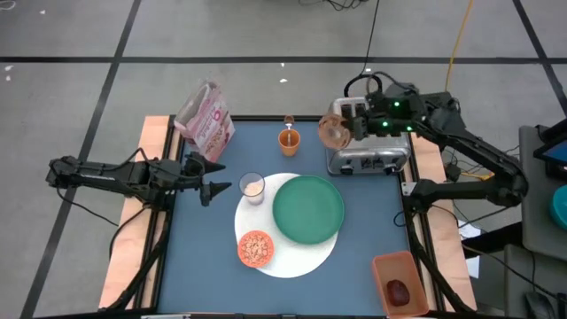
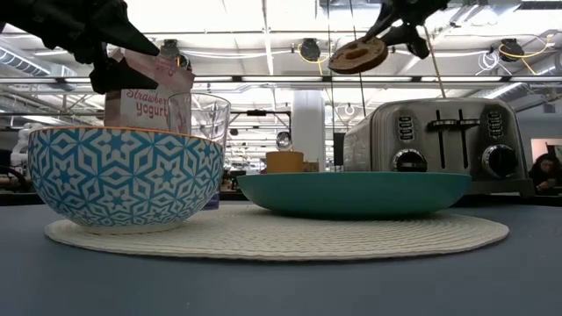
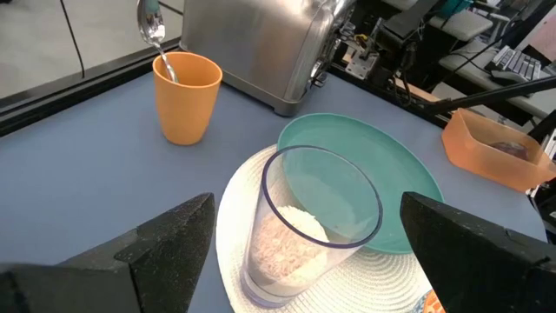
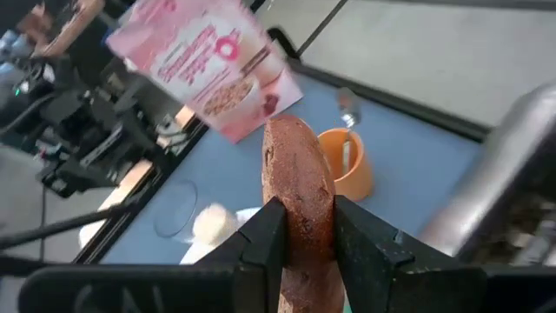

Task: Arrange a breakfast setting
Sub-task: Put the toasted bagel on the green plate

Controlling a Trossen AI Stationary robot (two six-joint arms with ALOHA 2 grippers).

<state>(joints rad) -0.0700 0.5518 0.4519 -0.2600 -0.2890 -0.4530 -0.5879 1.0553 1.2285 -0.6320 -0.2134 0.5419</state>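
I am holding the bagel (image 4: 298,209) up in the air with my right gripper (image 4: 306,233). The two fingers pinch it from both sides, and it stands on its edge between them. It hangs above the left end of the toaster (image 1: 372,157), which stands by the right edge of the worktop (image 1: 204,266), toward the far side.

I think this step is bringing the bagel to the setting. The green plate (image 1: 308,209) has nothing on it, so I guess the bagel goes there. For that I would have to swing toward the middle of the worktop, go low over the plate, and let go softly. The orange cup (image 1: 289,139) with the silver spoon (image 3: 154,33) in it stands close to my path, so I must not bump it.

The bagel is round and brown, with a hole in the middle. It has a rough, toasted look.

The plate sits on the round white mat (image 1: 297,261) near the middle of the worktop. The small cereal bowl (image 1: 255,249) is on the mat too, beside the plate. The glass (image 3: 308,226) stands at the mat's left side, just ahead of my left gripper (image 3: 308,248), whose fingers are spread wide. The dark red food (image 1: 400,291) lies in an orange tray (image 1: 384,266) by the near right corner.
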